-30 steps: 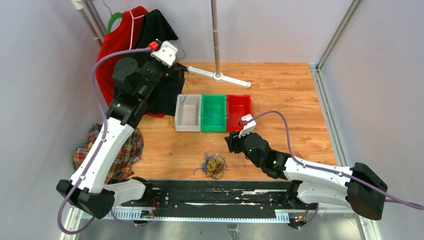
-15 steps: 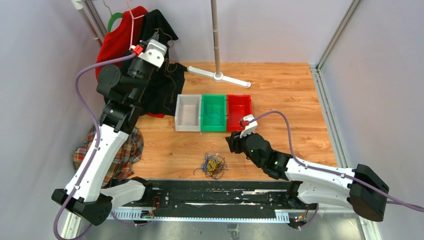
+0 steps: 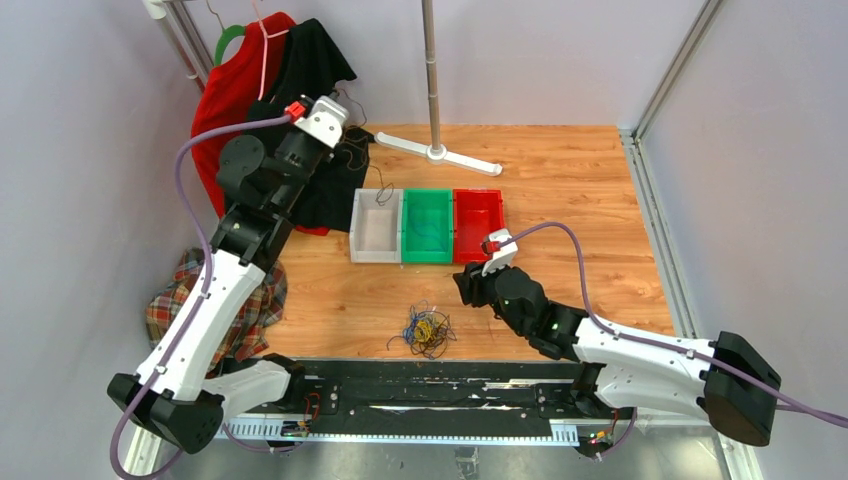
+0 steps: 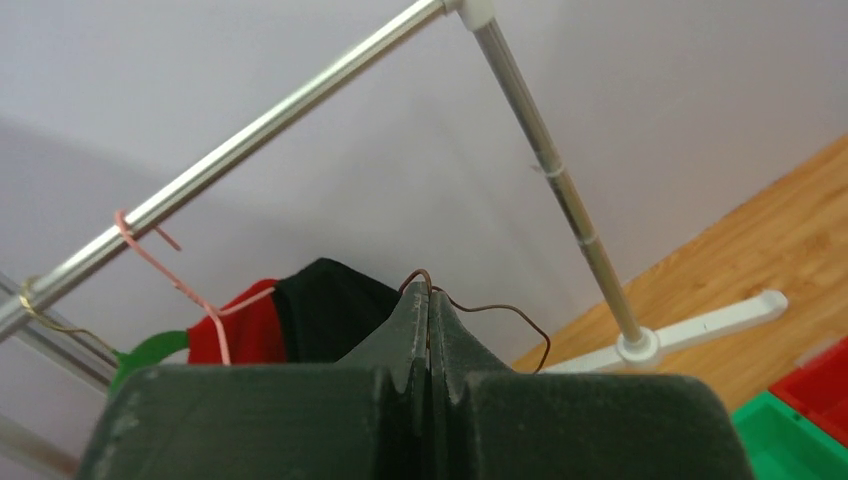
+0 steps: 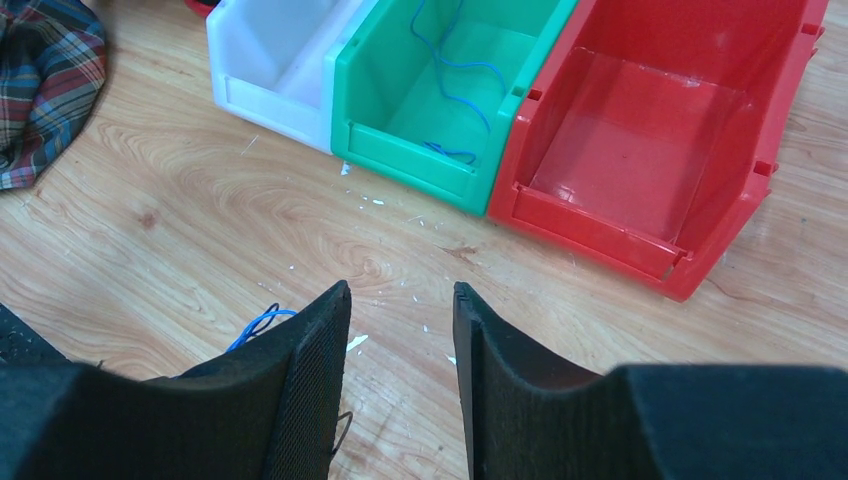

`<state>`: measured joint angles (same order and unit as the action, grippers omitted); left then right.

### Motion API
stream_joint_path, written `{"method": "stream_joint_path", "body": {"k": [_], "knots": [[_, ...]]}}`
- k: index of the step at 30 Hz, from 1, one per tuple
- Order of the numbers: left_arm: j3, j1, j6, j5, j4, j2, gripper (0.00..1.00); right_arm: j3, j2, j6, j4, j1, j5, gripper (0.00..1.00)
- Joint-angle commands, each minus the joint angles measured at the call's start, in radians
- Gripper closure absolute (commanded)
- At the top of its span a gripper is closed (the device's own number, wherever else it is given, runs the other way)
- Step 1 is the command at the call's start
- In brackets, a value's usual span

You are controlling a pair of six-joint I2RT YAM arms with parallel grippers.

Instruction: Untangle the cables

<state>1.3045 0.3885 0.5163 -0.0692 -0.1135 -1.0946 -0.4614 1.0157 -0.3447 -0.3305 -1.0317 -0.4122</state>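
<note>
I am clamping my left tool (image 4: 429, 300) on one dark cable (image 4: 500, 311), dangling it toward the white bin (image 3: 357, 228). Next, I judge, comes lowering and releasing. My right tool (image 5: 400, 295) is hovering, fingers apart, near the tangle (image 3: 425, 331).

Top external: fixed high behind the arm bases, tilted down, wide and far. Whole bench (image 3: 580, 200) in frame, bases at 6 o'clock, rack pole (image 3: 432, 70) at 12.

Left wrist: held high, aimed up and outward past the left gripper (image 4: 428, 295), tight on its pressed-together tips pinching a cable (image 4: 500, 308). Shares the pole with top; bins (image 4: 790, 445) clipped at 4 o'clock.

Right wrist: low, near the bench, facing forward-down through the parted right gripper (image 5: 400, 295). Bins at 12, shared with top.
</note>
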Motion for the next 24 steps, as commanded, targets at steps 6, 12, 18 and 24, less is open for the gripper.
{"method": "stream_joint_path", "body": {"k": [6,12,18,24], "knots": [[-0.156,0.001,0.007,-0.006,0.039,0.007,1.0,0.019,-0.059,0.004,0.024,0.015,-0.027,0.59],[-0.201,0.002,-0.004,-0.014,0.128,-0.02,1.0,0.016,-0.065,0.007,0.029,0.015,-0.026,0.6],[-0.209,0.004,0.033,-0.02,0.224,-0.071,1.0,0.011,-0.055,0.007,0.028,0.015,-0.026,0.61],[-0.168,0.008,0.017,-0.034,0.312,-0.165,0.99,0.008,-0.038,0.004,0.025,0.016,-0.027,0.62]]}}
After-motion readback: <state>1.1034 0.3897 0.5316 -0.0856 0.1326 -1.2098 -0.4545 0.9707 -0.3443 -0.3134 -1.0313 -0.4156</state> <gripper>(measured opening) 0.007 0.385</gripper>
